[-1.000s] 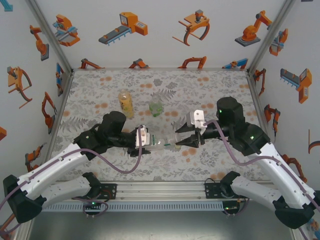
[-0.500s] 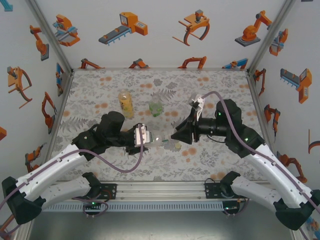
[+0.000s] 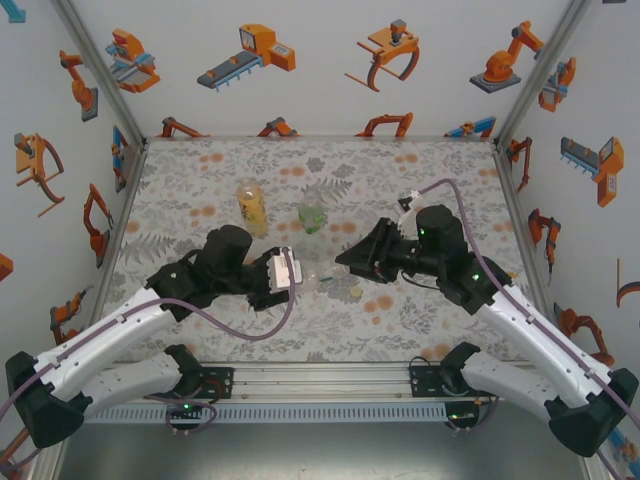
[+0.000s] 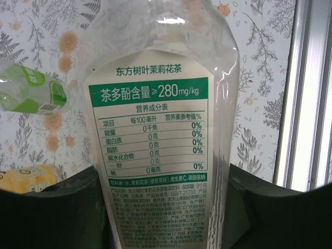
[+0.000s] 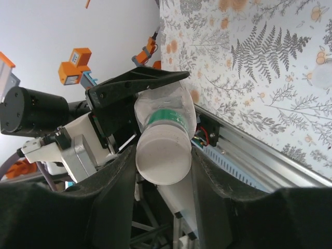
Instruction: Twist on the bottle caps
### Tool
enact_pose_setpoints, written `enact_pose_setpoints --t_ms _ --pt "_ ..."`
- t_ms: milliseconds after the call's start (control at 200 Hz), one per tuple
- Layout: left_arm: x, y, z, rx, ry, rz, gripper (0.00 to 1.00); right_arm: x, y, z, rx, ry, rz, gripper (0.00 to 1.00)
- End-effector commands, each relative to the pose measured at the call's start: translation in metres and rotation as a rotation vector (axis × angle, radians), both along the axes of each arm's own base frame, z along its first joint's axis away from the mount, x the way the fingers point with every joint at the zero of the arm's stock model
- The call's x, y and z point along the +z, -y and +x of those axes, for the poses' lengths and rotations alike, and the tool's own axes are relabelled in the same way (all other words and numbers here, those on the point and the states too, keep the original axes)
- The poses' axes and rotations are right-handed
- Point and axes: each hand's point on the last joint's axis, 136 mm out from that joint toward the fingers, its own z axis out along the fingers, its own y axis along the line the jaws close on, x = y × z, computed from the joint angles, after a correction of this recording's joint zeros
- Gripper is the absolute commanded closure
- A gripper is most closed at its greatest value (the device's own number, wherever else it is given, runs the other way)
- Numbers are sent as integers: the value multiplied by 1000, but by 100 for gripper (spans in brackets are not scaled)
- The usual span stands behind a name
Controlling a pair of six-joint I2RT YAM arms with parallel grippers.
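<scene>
A slim clear bottle [image 4: 161,119] with a green-white label is tilted above the table, and my left gripper [image 4: 163,192] is shut on its body. In the top view my left gripper [image 3: 310,274] and my right gripper [image 3: 346,262] meet end to end over the mat. A white cap [image 5: 162,160] sits on the bottle's neck, above its green band. My right gripper [image 5: 163,171] is shut on that cap, one dark finger [image 5: 106,207] on each side.
An amber-yellow bottle [image 3: 252,206] and a short green-tinted bottle [image 3: 313,216] stand upright behind the grippers. A small yellow-green cap [image 3: 354,291] lies on the mat under the right gripper. The metal rail [image 5: 259,155] runs along the near edge.
My right wrist has turned round the bottle's axis with the cap between its fingers, and its cable has swung over the top. The left gripper has kept hold of the bottle, shifting slightly.
</scene>
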Motion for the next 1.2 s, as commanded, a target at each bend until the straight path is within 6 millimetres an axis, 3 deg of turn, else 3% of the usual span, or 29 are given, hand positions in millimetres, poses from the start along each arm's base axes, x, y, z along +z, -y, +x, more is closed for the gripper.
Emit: enact_pose_setpoints --t_ms 0,155,365,541,726,896,1006,1197 --pt "36 18 -3 -60 56 -141 98 -2 -1 -8 -8 -83 27 92" --pt "37 18 -8 -86 54 -147 98 14 2 -4 18 81 -9 55" --pt "38 18 -15 -121 48 -156 97 54 14 -6 60 444 -65 27" --pt "38 19 -19 -147 40 -157 97 90 18 -17 132 759 -97 26" --pt "38 20 -23 -170 29 -162 97 125 12 -49 317 1138 -93 32" --pt "37 21 -28 -196 20 -167 97 128 5 -91 578 1472 -71 33" --pt "38 21 -29 -206 15 -169 96 118 6 -118 780 1606 -52 33" --pt "37 21 -29 -204 13 -159 96 101 7 -111 885 1646 -179 31"
